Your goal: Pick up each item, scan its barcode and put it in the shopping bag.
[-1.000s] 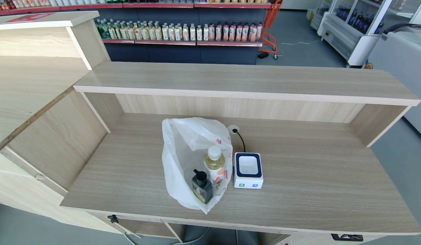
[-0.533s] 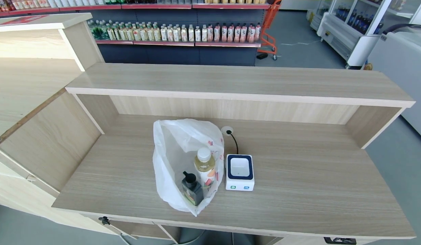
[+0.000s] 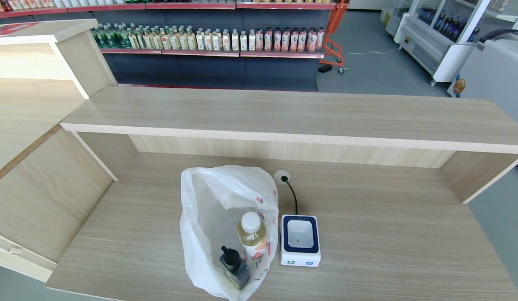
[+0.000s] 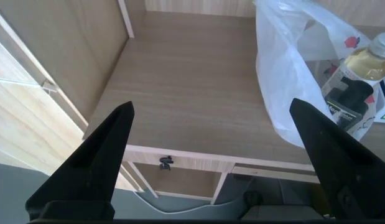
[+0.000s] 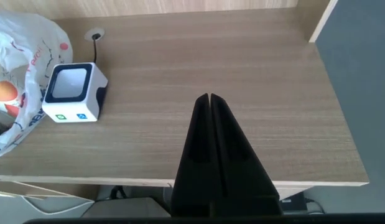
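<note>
A white plastic shopping bag (image 3: 208,209) stands open on the wooden counter (image 3: 388,234). Inside it are a white-capped bottle of yellow drink (image 3: 251,234) and a dark pump bottle (image 3: 234,267). A white barcode scanner (image 3: 300,240) with a dark-framed window sits right beside the bag. My left gripper (image 4: 212,107) hangs open and empty over the counter's front edge, with the bag (image 4: 285,81) off to one side. Over the same edge my right gripper (image 5: 209,98) is shut on nothing, apart from the scanner (image 5: 71,93).
A raised shelf (image 3: 284,113) runs along the counter's back, with side walls at left (image 3: 45,184) and right (image 3: 476,175). The scanner's black cable runs to a grommet (image 3: 282,175). Bare counter lies right of the scanner. Store shelves of bottles (image 3: 208,39) stand behind.
The whole head view has shifted, so the camera moved; the bag, bottles and scanner keep their places on the counter.
</note>
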You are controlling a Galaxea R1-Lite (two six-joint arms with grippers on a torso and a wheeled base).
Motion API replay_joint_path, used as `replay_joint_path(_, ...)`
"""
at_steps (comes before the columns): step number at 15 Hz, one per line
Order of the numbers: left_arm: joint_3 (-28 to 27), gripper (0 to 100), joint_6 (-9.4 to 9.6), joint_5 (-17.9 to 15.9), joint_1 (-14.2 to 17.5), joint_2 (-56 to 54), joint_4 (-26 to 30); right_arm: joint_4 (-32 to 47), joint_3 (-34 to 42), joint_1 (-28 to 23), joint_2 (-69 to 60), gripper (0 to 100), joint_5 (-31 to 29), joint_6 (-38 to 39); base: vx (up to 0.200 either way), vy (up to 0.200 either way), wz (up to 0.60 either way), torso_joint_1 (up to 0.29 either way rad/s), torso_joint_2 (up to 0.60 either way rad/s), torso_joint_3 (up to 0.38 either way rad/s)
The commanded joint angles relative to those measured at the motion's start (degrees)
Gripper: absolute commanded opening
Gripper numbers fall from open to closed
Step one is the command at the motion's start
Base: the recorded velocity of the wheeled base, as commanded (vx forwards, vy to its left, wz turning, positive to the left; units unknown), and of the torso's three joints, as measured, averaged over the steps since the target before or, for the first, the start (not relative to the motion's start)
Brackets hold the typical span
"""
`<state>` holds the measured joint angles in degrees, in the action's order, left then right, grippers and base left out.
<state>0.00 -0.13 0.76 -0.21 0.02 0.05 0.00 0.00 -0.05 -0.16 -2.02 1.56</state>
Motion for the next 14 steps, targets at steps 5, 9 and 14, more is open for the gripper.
replay_joint_path(5,0.0,100,-0.04,0.04,0.03,-0.02,-0.05,0.0,0.0,0.05,0.16,0,0.0,0.2,0.0,0.0,0.0,0.0,0.0,0.0)
replay_joint_path(9,0.0,100,-0.04,0.04,0.03,-0.02,-0.05,0.0,0.0,0.05,0.16,0,0.0,0.2,0.0,0.0,0.0,0.0,0.0,0.0)
replay_joint_path(14,0.0,100,-0.04,0.04,0.03,-0.02,-0.05,0.0,0.0,0.05,0.16,0,0.0,0.02,0.0,0.0,0.0,0.0,0.0,0.0)
